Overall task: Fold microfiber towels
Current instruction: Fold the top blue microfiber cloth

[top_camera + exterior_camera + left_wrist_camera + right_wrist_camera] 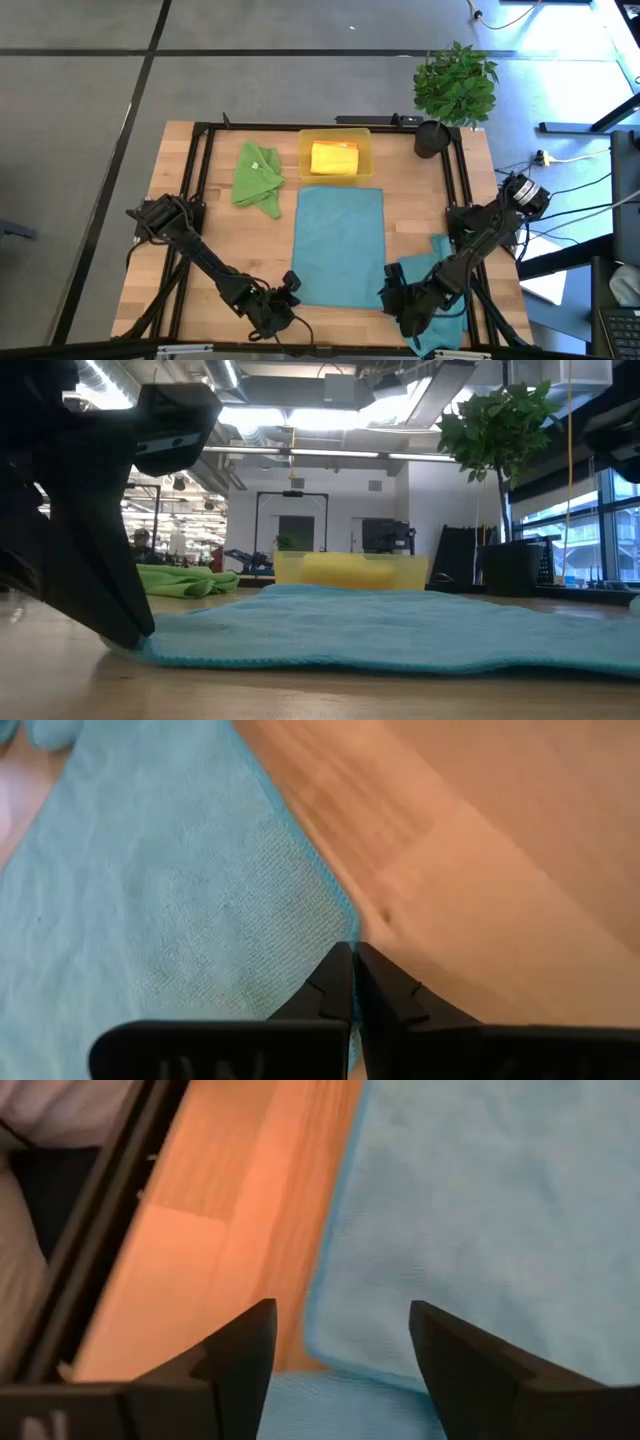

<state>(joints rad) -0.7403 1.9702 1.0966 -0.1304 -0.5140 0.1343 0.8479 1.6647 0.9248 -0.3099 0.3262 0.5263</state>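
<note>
Nearest you, at the table's front edge, your left gripper (353, 982) has its fingers pinched together on the near left corner of the spread teal towel (338, 245). The low view shows it planted right at that hem. Your right gripper (340, 1342) stands wide apart over the towel's near right corner, gripping nothing; you can see the corner lying between its fingers in the right wrist view. Under and beside that arm lies the second teal towel (440, 285), rumpled, at the table's right front.

The spread towel lies flat down the middle of the table (410, 205), not yet folded, so judge this as the start of its first fold, with 1 corner taken and 1 still to grasp.

Farther back, the green towel (257, 176) sits crumpled at the left rear, untouched. Behind the spread towel, the yellow tray (336, 135) holds a yellow towel (334, 158) that looks folded. You have roughly 1 done, at least 3 left.
</note>
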